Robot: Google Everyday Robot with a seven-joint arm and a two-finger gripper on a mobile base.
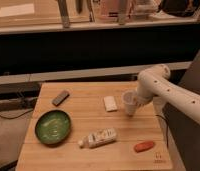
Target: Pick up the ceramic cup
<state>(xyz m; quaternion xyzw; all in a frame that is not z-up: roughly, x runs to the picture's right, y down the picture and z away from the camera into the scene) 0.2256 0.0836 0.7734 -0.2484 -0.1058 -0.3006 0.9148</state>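
Note:
The ceramic cup (128, 102) is a small white round cup at the right middle of the wooden table (78, 112), just right of a flat white block (110, 103). My gripper (134, 103) is at the cup's right side, up against it, at the end of the white arm (165, 90) that reaches in from the right. The cup's right edge is hidden by the gripper. I cannot tell whether the cup rests on the table or is held just above it.
A green bowl (52, 127) sits at the front left. A white labelled bottle (98, 138) lies on its side at front centre. A red-orange object (144, 146) lies front right, and a dark flat object (60, 97) back left. Dark shelving stands behind the table.

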